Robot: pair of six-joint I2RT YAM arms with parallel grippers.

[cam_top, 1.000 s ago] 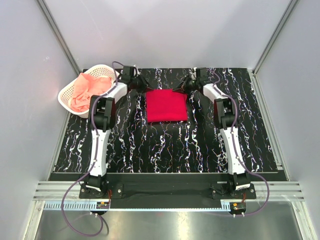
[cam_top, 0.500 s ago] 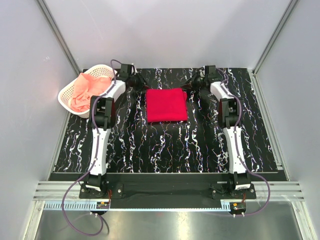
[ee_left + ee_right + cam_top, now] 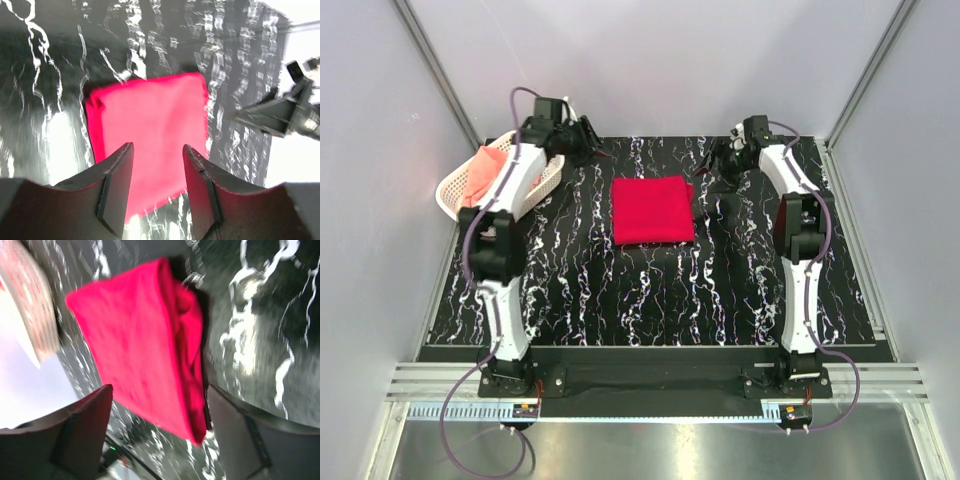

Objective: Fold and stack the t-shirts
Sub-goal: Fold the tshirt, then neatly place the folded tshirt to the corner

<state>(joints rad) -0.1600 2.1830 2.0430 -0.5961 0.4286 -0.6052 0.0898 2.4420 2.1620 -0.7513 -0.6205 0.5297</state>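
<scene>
The crimson red t-shirt [image 3: 653,210] lies folded into a neat rectangle on the black marbled table [image 3: 650,300]; it also shows flat below the fingers in both wrist views [image 3: 150,120] [image 3: 140,345]. The salmon-pink t-shirt [image 3: 480,170] sits crumpled in the white basket [image 3: 453,192] at the far left. My left gripper [image 3: 588,142] hovers past the red shirt's far-left corner, jaws open and empty [image 3: 157,155]. My right gripper [image 3: 720,165] hangs off the shirt's far-right corner, jaws wide open with nothing in them [image 3: 160,395].
The left arm's upper links reach over the basket's right rim. The enclosure's grey walls [image 3: 660,70] stand close behind both grippers. The basket's lattice wall [image 3: 32,300] is blurred at the right wrist view's upper left. The right gripper [image 3: 280,112] appears in the left wrist view.
Both grippers have let go of the red shirt's far edge, opened, and risen up and outward. The left arm swung left over the basket. The shirt stays folded in place.
</scene>
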